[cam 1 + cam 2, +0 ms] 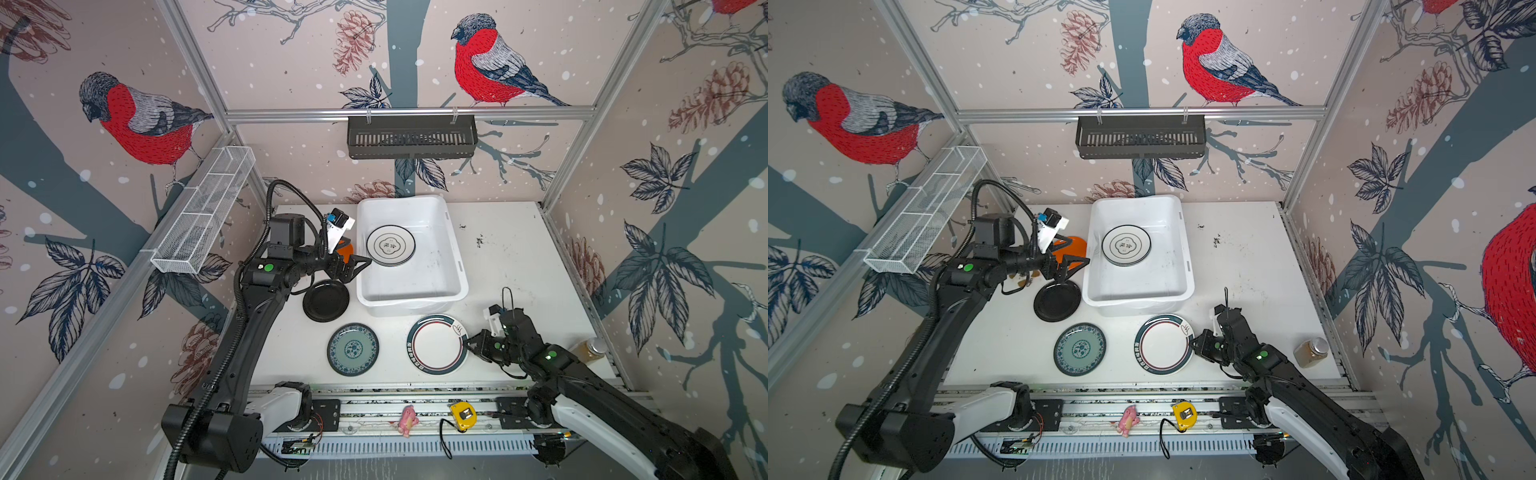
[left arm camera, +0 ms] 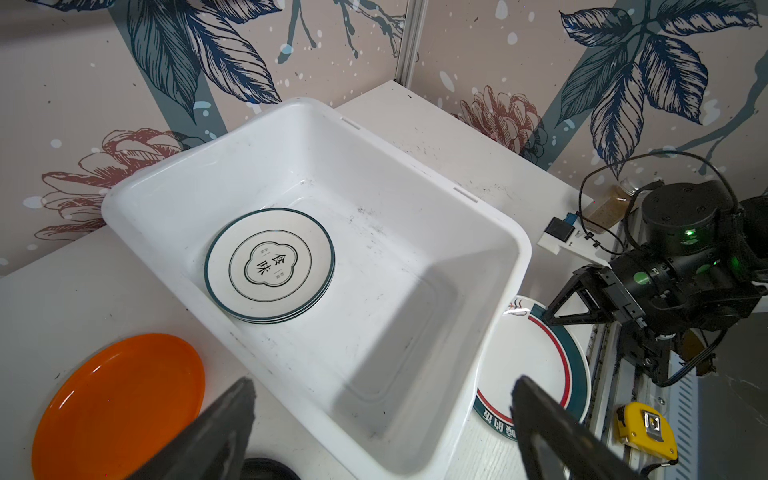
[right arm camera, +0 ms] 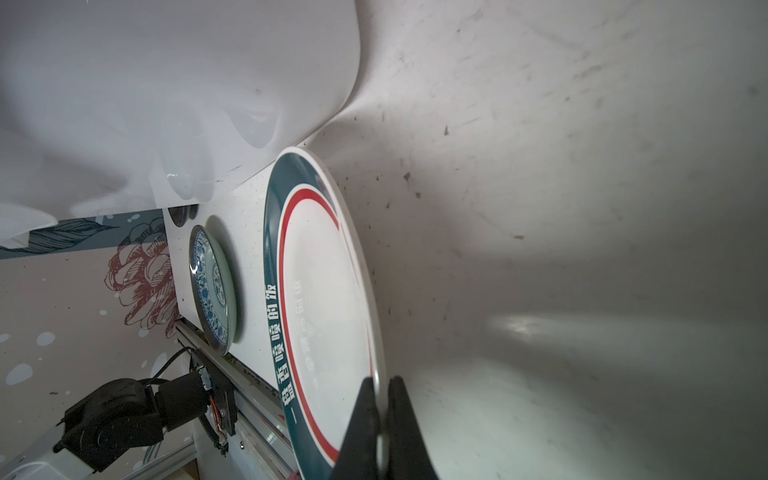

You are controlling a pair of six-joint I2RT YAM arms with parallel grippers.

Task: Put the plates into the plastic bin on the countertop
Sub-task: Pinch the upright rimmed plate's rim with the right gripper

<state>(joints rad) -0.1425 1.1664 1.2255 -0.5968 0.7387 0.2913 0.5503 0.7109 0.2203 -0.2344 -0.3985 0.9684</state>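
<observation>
Left gripper (image 1: 357,270): I see the jaws spread wide and holding nothing, just left of the plastic bin (image 1: 409,305), over the far edge of the black plate (image 1: 326,301).
Right gripper (image 3: 382,380): pinched narrow on the right rim of the banded white plate (image 1: 436,345).
Bin: far-centre on the countertop (image 1: 519,270), with a stack of ringed white plates (image 1: 390,245) in its far-left part.
Outside the bin: banded white plate just near it; teal floral plate (image 1: 353,349) to that plate's left; black plate by the near-left corner; orange plate (image 2: 120,407) farther back, left of the bin.

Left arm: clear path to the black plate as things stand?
Probably yes: the left gripper hangs open right by the black plate, and nothing lies on the plate or covers it.
</observation>
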